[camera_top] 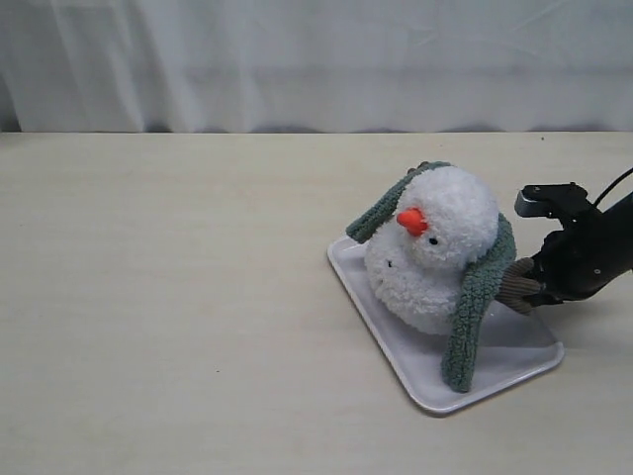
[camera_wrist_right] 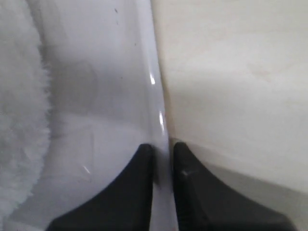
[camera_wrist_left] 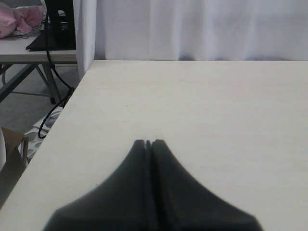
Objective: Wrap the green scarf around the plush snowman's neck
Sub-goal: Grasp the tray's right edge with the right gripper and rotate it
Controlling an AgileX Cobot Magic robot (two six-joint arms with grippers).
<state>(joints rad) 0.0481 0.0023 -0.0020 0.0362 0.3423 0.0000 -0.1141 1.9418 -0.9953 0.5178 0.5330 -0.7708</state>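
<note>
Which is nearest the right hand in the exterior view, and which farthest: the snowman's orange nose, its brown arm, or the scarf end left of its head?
From the right hand:
1. brown arm, just beside the hand, on the view's right.
2. orange nose, on the face, further left.
3. scarf end, leftmost, past the head.

A lab-like test room: white curtain (camera_top: 297,59) backdrop, pale table (camera_top: 148,297), trailing cable (camera_wrist_left: 47,53).

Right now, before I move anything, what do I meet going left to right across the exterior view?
Bare table → plush snowman → its brown branch arm → right gripper. The green scarf and the tray span the snowman's width, so they have no clear place in the order.
</note>
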